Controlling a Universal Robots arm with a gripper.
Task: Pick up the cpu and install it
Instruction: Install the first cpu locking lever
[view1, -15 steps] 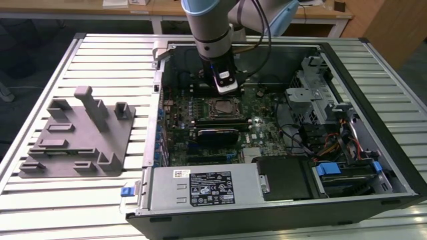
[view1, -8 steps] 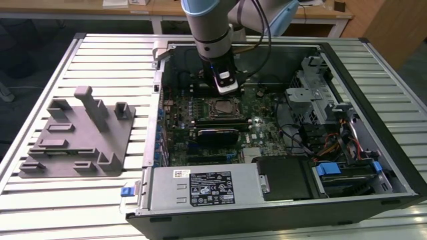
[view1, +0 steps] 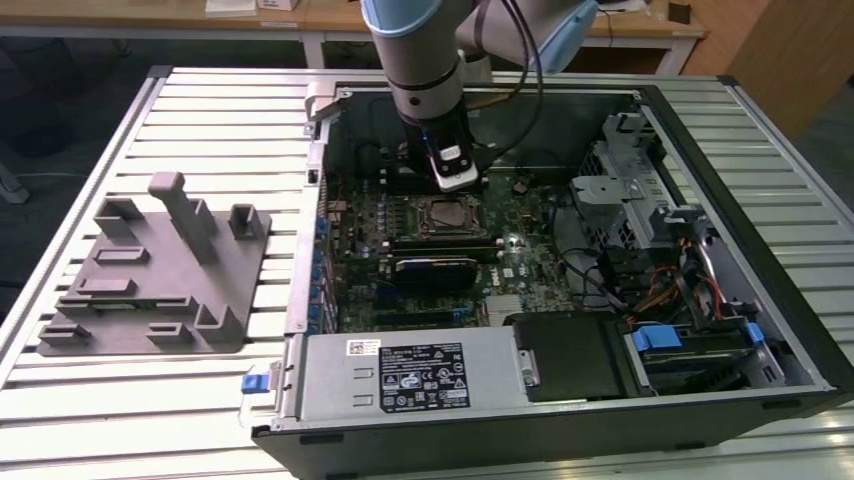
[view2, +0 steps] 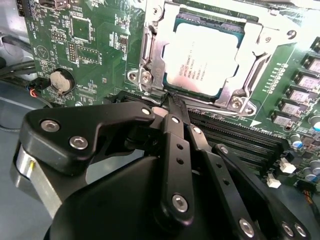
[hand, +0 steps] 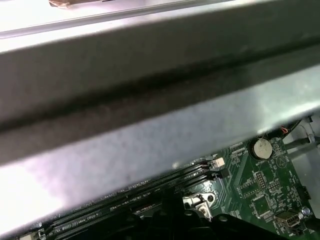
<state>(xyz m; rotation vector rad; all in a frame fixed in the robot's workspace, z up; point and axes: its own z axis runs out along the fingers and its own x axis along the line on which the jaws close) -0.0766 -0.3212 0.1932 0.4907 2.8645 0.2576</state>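
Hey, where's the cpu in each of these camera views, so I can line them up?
Exterior view: the cpu lies in the socket at the middle of the open computer case.
Second wrist view: the cpu is the pale square in the metal socket frame, beyond the end effector.
First wrist view: a grey case rail beside the memory slots.
Shared landmark: the coin battery, in both wrist views.

An open computer case lies on a slatted metal table. A grey fixture plate with upright posts rests beside it, toward the exterior view's left.
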